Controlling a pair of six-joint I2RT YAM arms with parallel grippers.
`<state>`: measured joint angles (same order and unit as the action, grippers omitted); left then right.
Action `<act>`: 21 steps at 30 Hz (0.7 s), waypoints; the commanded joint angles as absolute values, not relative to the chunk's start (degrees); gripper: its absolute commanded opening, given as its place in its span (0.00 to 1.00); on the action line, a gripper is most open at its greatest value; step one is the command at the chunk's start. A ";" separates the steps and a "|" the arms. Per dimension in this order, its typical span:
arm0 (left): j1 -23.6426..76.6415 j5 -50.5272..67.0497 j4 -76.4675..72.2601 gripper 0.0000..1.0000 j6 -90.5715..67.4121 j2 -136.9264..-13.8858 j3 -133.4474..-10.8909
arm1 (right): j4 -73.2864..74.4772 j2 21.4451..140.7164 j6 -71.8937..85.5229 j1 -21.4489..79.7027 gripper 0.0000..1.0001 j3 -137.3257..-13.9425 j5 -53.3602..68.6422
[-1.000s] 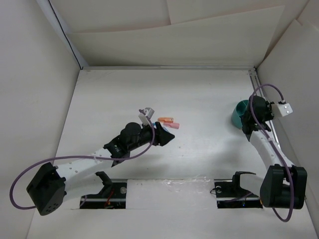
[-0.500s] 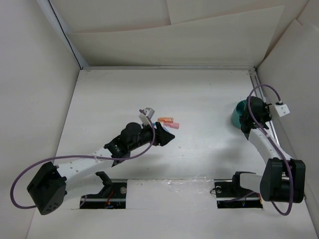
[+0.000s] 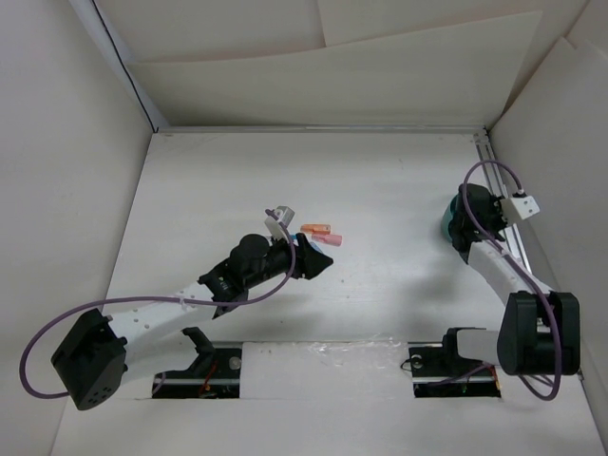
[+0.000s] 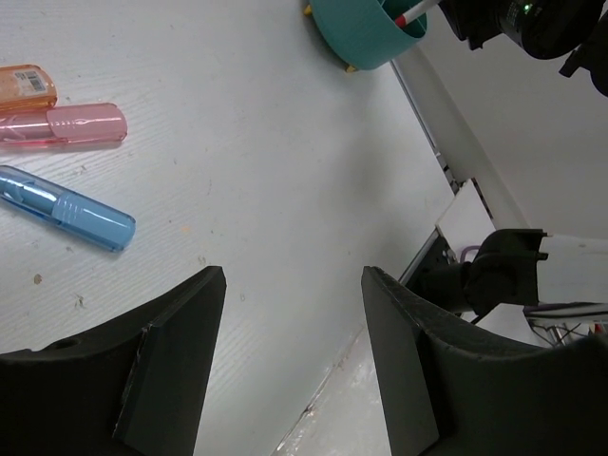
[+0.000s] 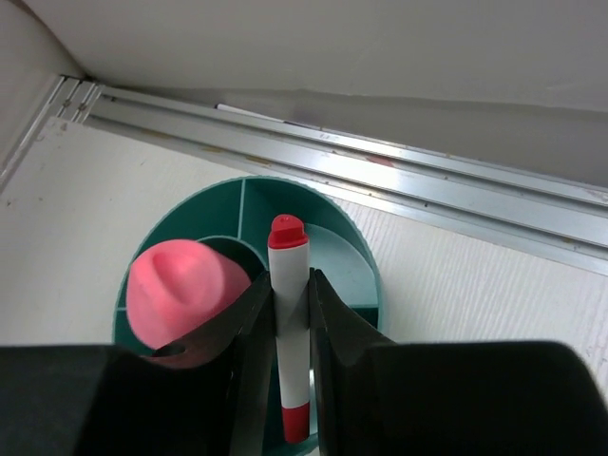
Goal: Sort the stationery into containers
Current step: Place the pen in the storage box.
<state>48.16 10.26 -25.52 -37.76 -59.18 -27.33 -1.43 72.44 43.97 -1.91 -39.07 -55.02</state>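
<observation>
On the white surface [image 3: 380, 180], the round teal organizer [image 5: 366, 275] sits at the right edge. The right jaws pinch the red-white pen [image 5: 288, 332] upright over it, beside a pink-topped cylinder [image 5: 180, 290] standing inside. The left jaws stand spread and empty near the blue capsule [image 4: 65, 208], pink piece [image 4: 66, 125] and orange piece [image 4: 24, 85] at mid-surface.

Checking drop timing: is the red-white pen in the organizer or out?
In: the red-white pen stands in the teal organizer, right gripper jaws closed on it.

Blue capsule [image 4: 66, 209] beside pink piece [image 4: 66, 125]; red-white pen [image 4: 415, 11] in teal organizer [image 4: 356, 30]
</observation>
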 commanded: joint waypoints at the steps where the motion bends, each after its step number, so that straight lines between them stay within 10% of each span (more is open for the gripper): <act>1: 48.34 10.46 -28.39 0.56 -36.83 -58.36 -26.89 | -1.05 69.70 44.65 -0.53 0.31 -41.40 -57.13; 12: 48.34 6.43 -24.00 0.56 -37.35 -55.99 -27.42 | 2.89 65.13 42.89 1.31 0.41 -42.45 -57.13; 21: 48.34 -7.11 -12.93 0.44 -40.69 -49.23 -29.09 | 2.21 55.37 34.48 10.72 0.16 -43.86 -38.80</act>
